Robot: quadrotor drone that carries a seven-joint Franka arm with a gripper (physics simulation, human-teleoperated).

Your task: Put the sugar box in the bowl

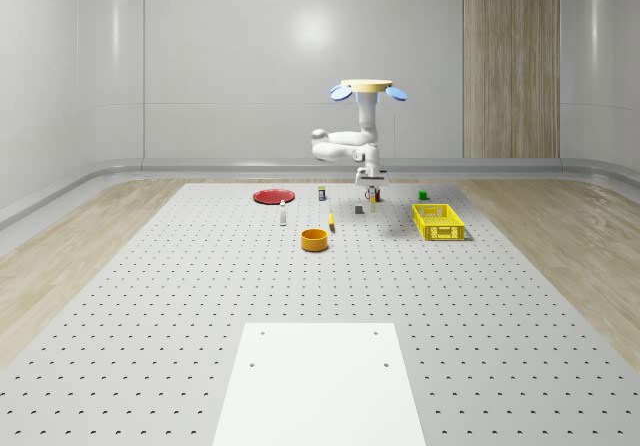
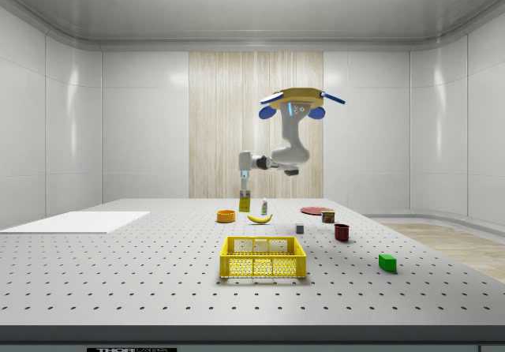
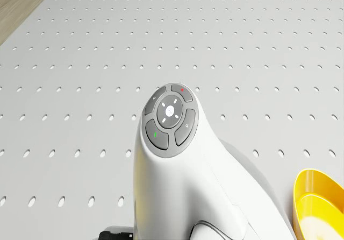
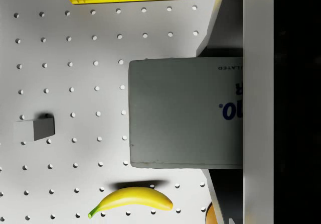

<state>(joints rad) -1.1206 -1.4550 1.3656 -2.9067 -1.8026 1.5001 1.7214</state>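
Note:
The sugar box hangs upright, low over the table, with my gripper shut on its top. In the wrist view the box's grey end sits between the two fingers of the gripper. The orange bowl stands on the table apart from the box, toward the whole-scene view's front left; it is also in the side view. The drone hovers high above the box, its arm bent downward. In the drone view the arm's link rises beside a yellow bowl rim.
A banana lies between box and bowl. A yellow basket sits at the whole-scene view's right, a grey cube near the box. A red plate, small bottle, can, dark mug and green block also stand about.

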